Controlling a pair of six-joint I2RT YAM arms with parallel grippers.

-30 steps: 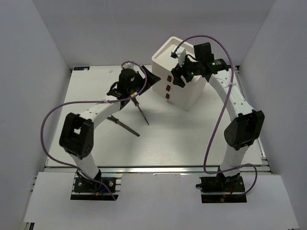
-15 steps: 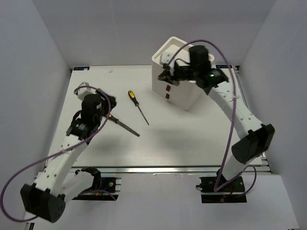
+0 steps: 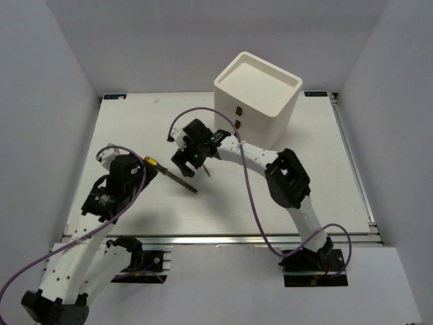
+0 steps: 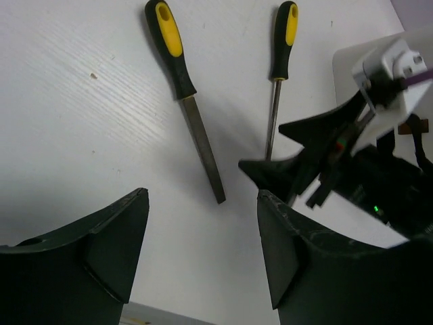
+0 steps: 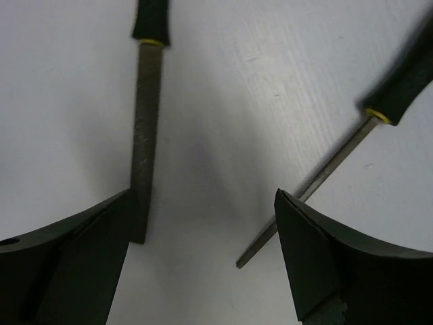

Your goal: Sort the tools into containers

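Not much sorted yet, I'd say. Nearest, the left gripper (image 4: 201,198) hangs spread and empty, well in front of the white box (image 3: 272,120). The file (image 4: 195,125) and screwdriver (image 4: 285,32) lie loose on the table (image 3: 325,189), side by side in front of the box, so both need putting away. The right gripper (image 5: 204,200) sits over them, wide apart, holding nothing. Half a second back it was up at the box front; the tools haven't budged.

arms (image 3: 252,153): white links, black joints | cables (image 3: 252,203): purple, looping | jaws: black wedges | bases (image 3: 308,263): black
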